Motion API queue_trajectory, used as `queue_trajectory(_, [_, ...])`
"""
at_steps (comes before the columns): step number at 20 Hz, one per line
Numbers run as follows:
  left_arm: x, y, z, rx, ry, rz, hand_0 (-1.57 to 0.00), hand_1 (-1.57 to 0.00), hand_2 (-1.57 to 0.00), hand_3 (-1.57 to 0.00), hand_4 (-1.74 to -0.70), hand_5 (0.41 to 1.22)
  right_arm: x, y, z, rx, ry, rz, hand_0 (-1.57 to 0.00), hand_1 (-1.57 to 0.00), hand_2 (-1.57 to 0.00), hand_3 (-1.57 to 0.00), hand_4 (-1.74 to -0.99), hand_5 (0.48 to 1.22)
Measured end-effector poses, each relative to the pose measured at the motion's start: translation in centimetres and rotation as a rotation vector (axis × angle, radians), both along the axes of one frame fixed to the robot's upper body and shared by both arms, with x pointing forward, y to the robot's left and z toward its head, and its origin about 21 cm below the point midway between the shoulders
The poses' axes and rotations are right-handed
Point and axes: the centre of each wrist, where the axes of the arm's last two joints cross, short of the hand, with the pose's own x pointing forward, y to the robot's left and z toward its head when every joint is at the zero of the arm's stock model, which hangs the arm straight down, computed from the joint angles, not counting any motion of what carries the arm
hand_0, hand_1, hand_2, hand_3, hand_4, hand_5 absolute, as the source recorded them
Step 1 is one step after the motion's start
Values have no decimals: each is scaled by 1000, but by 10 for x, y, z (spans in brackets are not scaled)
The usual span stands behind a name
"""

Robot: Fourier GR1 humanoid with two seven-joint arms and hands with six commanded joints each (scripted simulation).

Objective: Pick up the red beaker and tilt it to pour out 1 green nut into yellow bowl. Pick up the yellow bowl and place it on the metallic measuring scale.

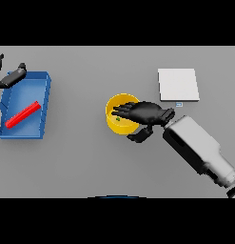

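Note:
The yellow bowl [115, 122] stands at the table's middle with a small green nut [118, 119] inside it. My right hand [143, 113] reaches over the bowl from the right, fingers straight across its rim and thumb below by the bowl's near side; it is open. The red beaker [23, 115] lies on its side in the blue tray [43, 90] at the left. My left hand [12, 76] hovers at the tray's far left corner. The metallic scale [178, 84] is a pale square plate to the right, beyond my right arm.
My right forearm [200, 147] slants from the lower right corner up to the bowl. A small label [179, 104] sits at the scale's near edge.

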Motion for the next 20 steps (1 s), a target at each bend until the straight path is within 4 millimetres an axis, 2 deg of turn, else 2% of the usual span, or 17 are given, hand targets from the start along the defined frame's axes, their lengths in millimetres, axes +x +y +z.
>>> queue_trajectory(3, [-1, 0, 3, 2, -8, 5, 1, 1, 1, 1, -793, 730, 2, 2, -4, 9, 4, 17, 1, 1, -27, -60, -1293, 738])
queue_trajectory(5, [-1, -1, 6, 0, -8, 7, 1, 1, 1, 1, -793, 732, 1, 5, -5, 21, 14, 9, 1, -14, -84, -121, -1333, 800])
queue_trajectory(6, [-2, -2, 5, -2, -3, 4, 1, 1, 1, 1, -796, 730, 2, 7, -3, 22, 15, 4, -68, -69, -140, -178, -1365, 838])
queue_trajectory(7, [-1, -4, 5, -3, -2, 7, 1, 1, 1, 1, -796, 730, 1, 6, -4, 16, 15, 1, -173, -145, -204, -243, -1396, 875])
queue_trajectory(9, [-2, -2, 2, -2, 2, 6, 1, 1, 1, 1, -793, 729, 3, 7, -6, 10, 23, 18, -469, -376, -379, -419, -1479, 999])
queue_trajectory(11, [-4, 1, 5, -3, -8, 10, 1, 1, 1, 1, -788, 732, 3, 6, -6, -1, 20, 30, -780, -649, -590, -834, -1469, 1079])
queue_trajectory(12, [-5, 0, 6, 5, -2, 11, 1, 1, 1, 1, -791, 733, 1, 5, -6, 2, 20, 31, -938, -806, -787, -978, -1521, 1108])
queue_trajectory(14, [-4, 2, 4, -1, -5, 18, 1, 1, 1, 1, -793, 736, 0, 2, -4, 10, 31, 30, -1166, -1081, -1069, -1030, -1594, 1148])
queue_trajectory(15, [-1, -3, 5, -2, -11, 7, 1, 1, 1, 1, -793, 735, 1, 5, -4, -2, 29, 27, -1247, -1179, -1169, -1054, -1621, 1163])
queue_trajectory(17, [-2, 1, 4, 2, -6, 12, 1, 1, 1, 1, -792, 732, 1, 8, -3, -8, 27, 24, -1364, -1320, -1314, -1111, -1659, 1184])
queue_trajectory(20, [0, -2, 3, 0, -7, 6, 1, 1, 1, 1, -788, 725, 2, 5, 3, -29, 14, 2, -1465, -1443, -1439, -1212, -1692, 1202])
